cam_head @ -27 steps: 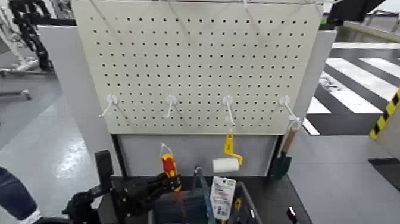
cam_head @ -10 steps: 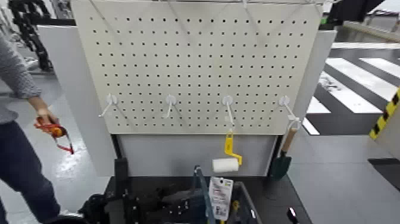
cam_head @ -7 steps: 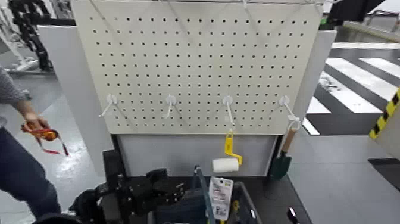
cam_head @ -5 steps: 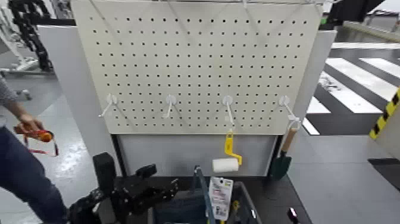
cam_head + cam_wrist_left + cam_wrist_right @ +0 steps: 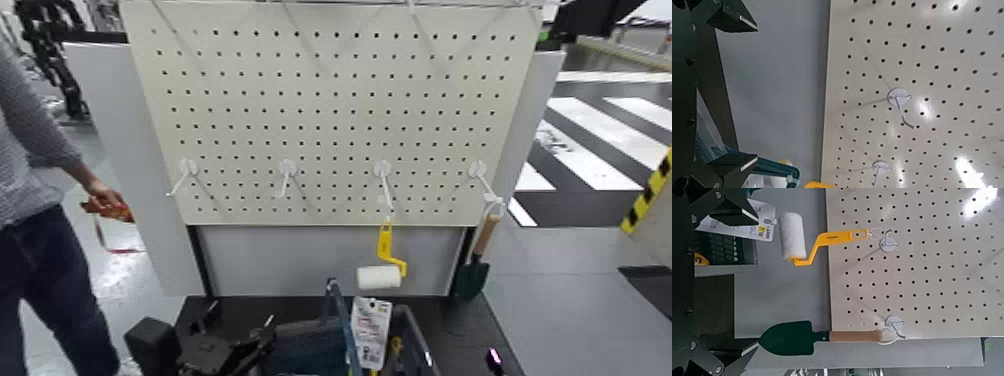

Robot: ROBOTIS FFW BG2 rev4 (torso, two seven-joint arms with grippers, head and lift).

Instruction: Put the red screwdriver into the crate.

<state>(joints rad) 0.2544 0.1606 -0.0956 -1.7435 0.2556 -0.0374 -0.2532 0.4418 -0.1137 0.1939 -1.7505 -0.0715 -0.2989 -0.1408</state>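
- Left gripper (image 5: 242, 322) is standing wide, its fingers parting over the near left side of the crate (image 5: 425, 348); nothing is showing between them; right gripper (image 5: 746, 282) is also spreading wide, facing the roller (image 5: 378, 277) and trowel (image 5: 472, 275), and is holding nothing
- Red screwdriver is not showing anywhere I can name with confidence; it may be lying low in the crate, which the arm and rim are partly hiding, so I cannot tell whether the job is done
- Person (image 5: 38, 200) at the left is holding something red and orange (image 5: 108, 209) with a red strap dangling; what it is, I cannot tell
- Snagging is looking like the main risk: a spread finger could be hooking the upright handle (image 5: 345, 325) or the rim if the arm is swinging sideways, and so dragging or tipping the crate
- Person is standing near the left arm's side; a wide swing outward could be meeting a leg or that dangling strap
- Tag (image 5: 371, 335) is leaning up by the handle; a brush from the gripper could be twisting it
- Board (image 5: 330, 110) is rising behind with hooks (image 5: 286, 170) jutting out; lifting forward could be catching one
- Open room is lying above the crate's left side, short of the board; backing up and toward the robot is seeming safest, keeping left of the handle
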